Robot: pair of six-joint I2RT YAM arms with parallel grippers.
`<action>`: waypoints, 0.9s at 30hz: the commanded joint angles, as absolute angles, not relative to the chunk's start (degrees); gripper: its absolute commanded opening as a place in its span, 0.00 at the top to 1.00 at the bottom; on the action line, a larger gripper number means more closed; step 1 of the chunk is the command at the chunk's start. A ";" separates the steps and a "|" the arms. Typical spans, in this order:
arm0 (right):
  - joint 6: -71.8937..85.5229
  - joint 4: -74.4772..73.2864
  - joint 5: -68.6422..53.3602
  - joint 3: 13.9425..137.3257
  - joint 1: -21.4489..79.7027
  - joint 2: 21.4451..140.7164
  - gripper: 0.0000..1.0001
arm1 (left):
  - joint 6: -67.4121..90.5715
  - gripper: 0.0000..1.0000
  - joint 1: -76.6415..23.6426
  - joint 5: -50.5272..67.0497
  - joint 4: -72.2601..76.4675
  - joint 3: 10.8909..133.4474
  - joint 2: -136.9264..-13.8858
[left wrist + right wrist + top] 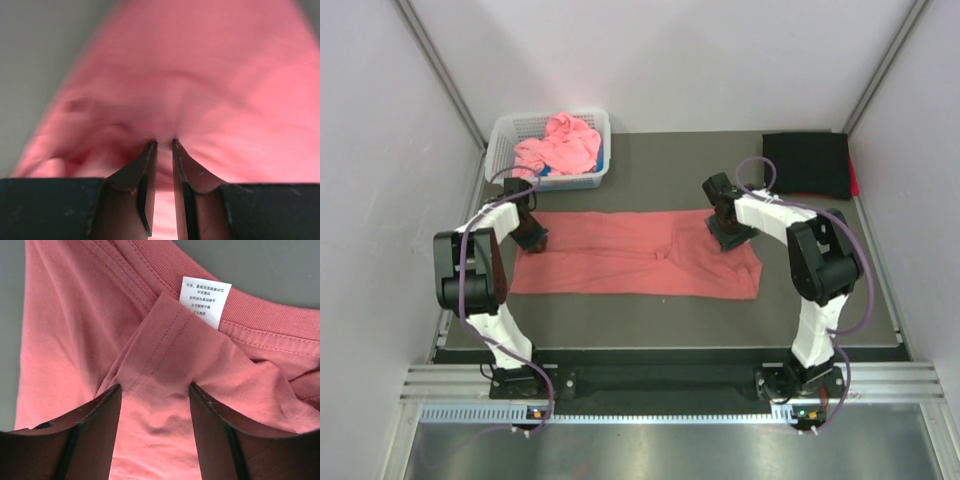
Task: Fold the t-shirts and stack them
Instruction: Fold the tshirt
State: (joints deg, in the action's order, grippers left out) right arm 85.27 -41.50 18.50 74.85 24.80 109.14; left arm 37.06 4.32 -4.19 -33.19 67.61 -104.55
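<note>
A salmon-red t-shirt [640,255] lies in a long flat strip across the dark table. My left gripper [530,235] is down on its left end. In the left wrist view the gripper [164,144] has its jaws almost together, moving empty over the red cloth [200,85]. My right gripper [730,232] is down near the shirt's right end. In the right wrist view the gripper [155,387] is open, its fingers pressed on the cloth either side of a folded sleeve hem [165,355], just below the collar and its white label [205,300].
A white lattice basket [500,140] at the back left holds crumpled pink shirts [560,143]. A folded black shirt [807,165] lies at the back right with a red edge [854,180] showing beneath it. Grey walls close in both sides.
</note>
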 commanded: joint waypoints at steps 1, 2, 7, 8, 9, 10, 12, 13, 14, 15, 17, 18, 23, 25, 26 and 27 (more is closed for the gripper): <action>85.88 -39.46 23.81 75.94 25.31 113.81 0.44 | 40.16 0.75 9.31 -15.55 -33.23 61.97 -100.56; 85.17 -38.85 24.43 76.11 25.23 114.08 0.44 | 40.43 0.75 10.62 -16.95 -32.79 60.57 -98.63; 76.92 -37.09 27.07 79.53 24.35 116.98 0.44 | 39.91 0.73 13.09 -15.66 -30.07 60.55 -86.23; 75.51 -36.92 27.33 81.80 24.17 117.68 0.44 | 39.90 0.73 13.18 -15.30 -29.54 61.69 -84.22; 72.37 -36.74 27.68 83.04 23.65 119.25 0.44 | 39.82 0.73 13.18 -13.81 -29.53 62.48 -83.50; 70.94 -36.74 28.03 84.36 23.38 120.22 0.44 | 39.21 0.73 13.27 -12.84 -29.44 63.27 -83.06; 67.86 -37.52 27.78 88.40 21.98 123.12 0.44 | 38.68 0.73 13.18 -9.78 -29.53 65.30 -82.71; 66.98 -37.70 27.69 89.72 21.45 124.09 0.44 | 38.24 0.73 13.18 -8.80 -29.53 65.82 -82.79; 65.41 -38.14 27.60 92.26 20.66 125.84 0.44 | 37.80 0.73 13.10 -7.75 -29.88 66.70 -83.23; 64.43 -38.14 27.25 93.42 20.22 126.64 0.44 | 37.18 0.73 13.10 -6.60 -30.23 67.14 -83.49; 60.93 -37.71 27.07 97.27 19.34 128.92 0.44 | 37.09 0.73 13.18 -6.15 -30.67 67.15 -84.02; 59.08 -35.70 27.16 98.60 19.16 129.54 0.45 | 37.09 0.73 13.18 -5.98 -30.50 66.97 -84.02; 44.78 -27.61 24.79 108.00 17.67 135.33 0.45 | 36.12 0.73 12.75 8.07 -27.34 62.23 -84.20; 42.02 -25.59 23.21 111.25 17.32 137.27 0.45 | 35.33 0.72 12.13 8.96 -26.37 60.22 -84.11; 39.66 -24.97 22.59 114.14 17.05 139.03 0.45 | 35.25 0.71 12.22 8.88 -26.28 59.51 -84.11; 38.59 -24.26 20.67 115.39 16.96 139.74 0.45 | 34.98 0.71 12.13 8.62 -26.11 58.81 -84.11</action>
